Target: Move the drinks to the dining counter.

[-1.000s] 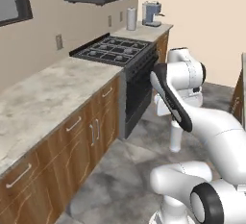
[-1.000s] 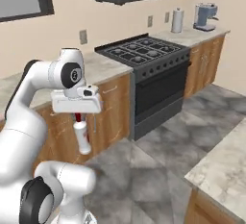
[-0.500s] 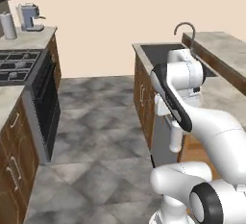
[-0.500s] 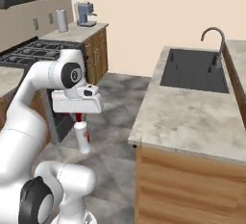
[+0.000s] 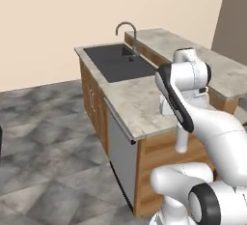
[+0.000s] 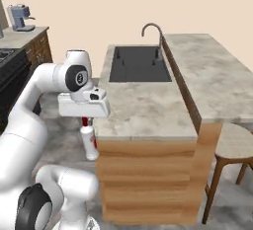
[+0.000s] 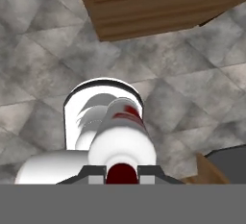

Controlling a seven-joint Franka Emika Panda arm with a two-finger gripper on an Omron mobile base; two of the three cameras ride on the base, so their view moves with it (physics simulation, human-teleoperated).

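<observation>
gripper [image 6: 87, 121]: clamped on the white bottle [image 6: 89, 142] by its red cap.
risk: bottle, hanging at 9 o'clock of the sink counter [image 6: 148, 110], may clip its edge.

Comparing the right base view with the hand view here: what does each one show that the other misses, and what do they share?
Right base view: the sink and faucet in the island, the raised dining counter, a stool, and a coffee machine at far left. Hand view: the grey tiled floor straight below the bottle. Shared: the small white bottle with red cap, hanging by its neck from the shut gripper, and the island's wooden side.
</observation>
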